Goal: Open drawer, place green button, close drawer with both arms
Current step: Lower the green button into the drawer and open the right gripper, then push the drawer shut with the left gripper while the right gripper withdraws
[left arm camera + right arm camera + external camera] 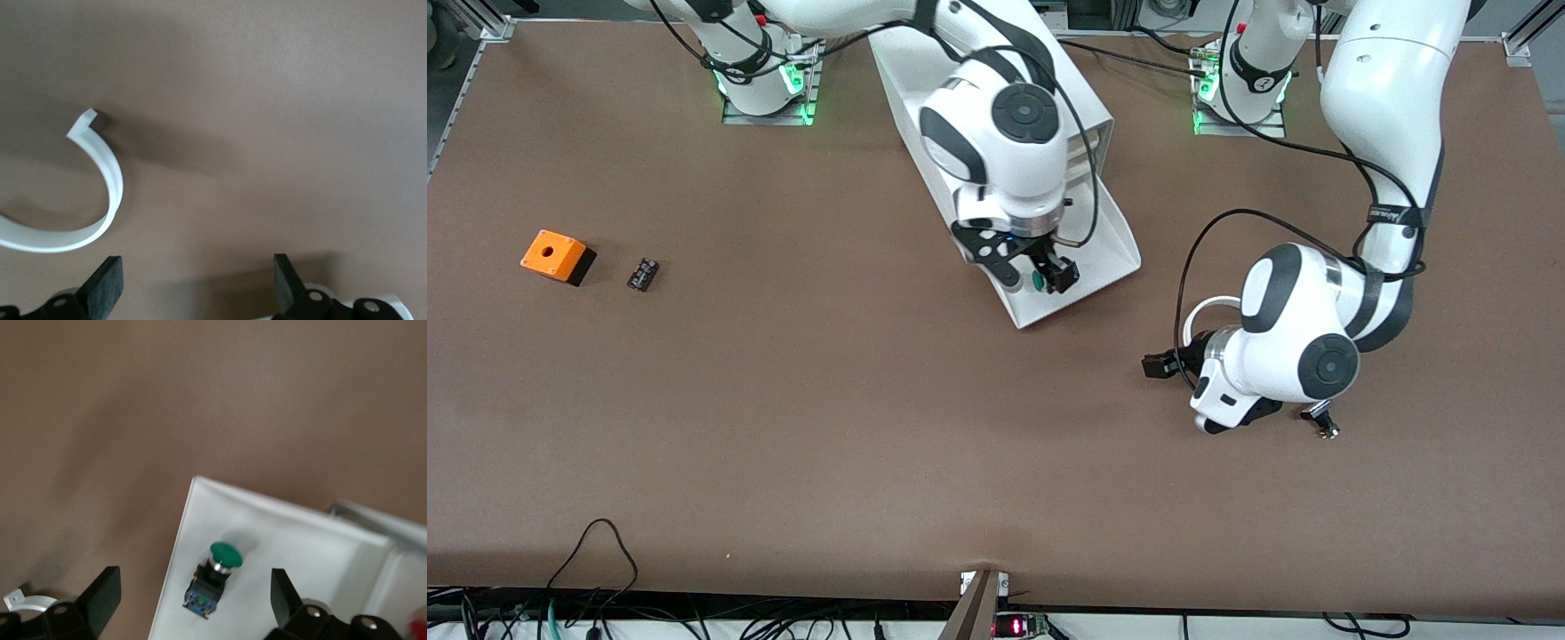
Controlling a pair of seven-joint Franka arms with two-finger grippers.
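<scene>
Button lying in the pulled-out drawer, both claws spread and holding nothing.

Cables hang along the brown surface (pixel 871 427) at its nearest edge. The left claw (pixel 1158 365), spread, hovers low toward the left arm's end. An orange box (pixel 558 256) and a small dark part (pixel 642 273) sit toward the right arm's end. The right claw (pixel 1040 271), spread, hangs over the green button (pixel 215 577) in the drawer (pixel 1103 258); the right arm hides most of the white cabinet (pixel 925 76).

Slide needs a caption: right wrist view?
Open right gripper above the green button lying in the pulled-out white drawer.
</scene>
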